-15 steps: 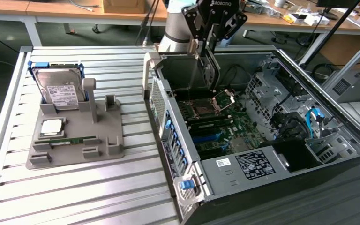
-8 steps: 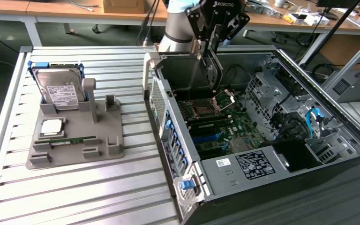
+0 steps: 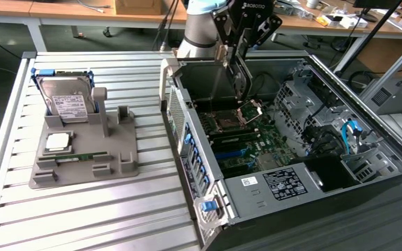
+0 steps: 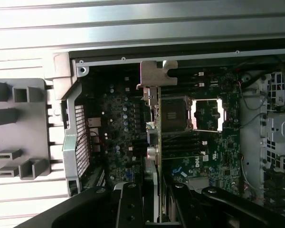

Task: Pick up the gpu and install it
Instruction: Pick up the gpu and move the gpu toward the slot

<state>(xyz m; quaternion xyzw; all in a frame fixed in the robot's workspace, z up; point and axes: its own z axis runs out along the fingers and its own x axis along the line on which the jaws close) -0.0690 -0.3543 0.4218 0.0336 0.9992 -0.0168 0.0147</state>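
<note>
Under the jaws: open computer case [image 3: 285, 183], motherboard [image 3: 246, 141] and bare CPU socket [image 4: 173, 114] inside it. Well off to one side of the jaws: grey holder [image 3: 82, 162] carrying a hard drive [image 3: 65, 99]. Between the jaws: the gpu [image 3: 237, 73], hanging upright over the board, silver bracket [image 4: 157, 76] along one edge. Gripper [image 4: 154, 204] part-closed, clamped on the card.

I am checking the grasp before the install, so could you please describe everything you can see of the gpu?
The gpu is a thin, flat, dark circuit card with a silver metal bracket at one end. It hangs on edge, long side horizontal, clamped by the gripper above the open computer case, over the motherboard near the CPU socket. The wrist view catches it edge-on. It seems to touch only the gripper, clear of the board.
</note>
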